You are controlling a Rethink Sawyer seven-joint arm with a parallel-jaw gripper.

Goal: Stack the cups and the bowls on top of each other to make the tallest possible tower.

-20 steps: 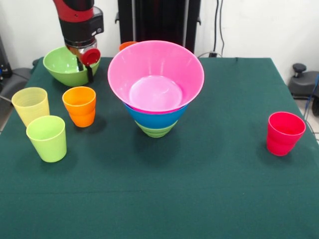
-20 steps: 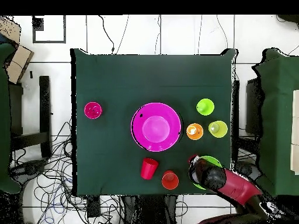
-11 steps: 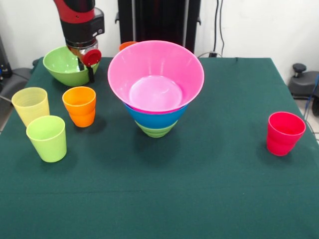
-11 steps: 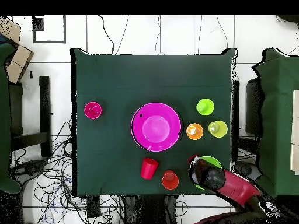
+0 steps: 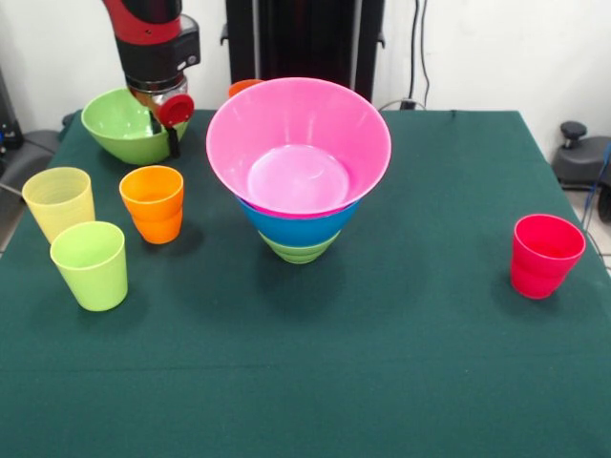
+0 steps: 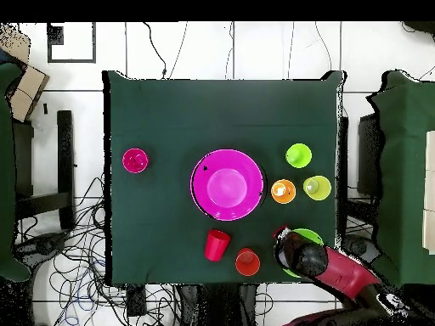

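Taking the tower (image 5: pixel 298 172) as my mark — pink bowl over blue over small green — I see the lime cup (image 5: pixel 90 264), yellow cup (image 5: pixel 59 201) and orange cup (image 5: pixel 153 202) nearer me on its left, and the red cup (image 5: pixel 545 255) alone on its right. Farther back on the left, the gripper (image 5: pixel 162 136) hangs at the rim of the large green bowl (image 5: pixel 122 124) — I cannot tell how wide its claw stands.

In the front view, the lower half of the green table (image 5: pixel 315 382) lies open, as does the stretch between the tower (image 5: pixel 298 167) and the pinkish-red cup (image 5: pixel 544 255) at right. The left side is crowded: yellow cup (image 5: pixel 59 201), lime cup (image 5: pixel 90 264), and orange cup (image 5: pixel 153 203) cluster closely. The gripper (image 5: pixel 162 129) sits at the green bowl (image 5: pixel 129 126), perhaps touching its rim.
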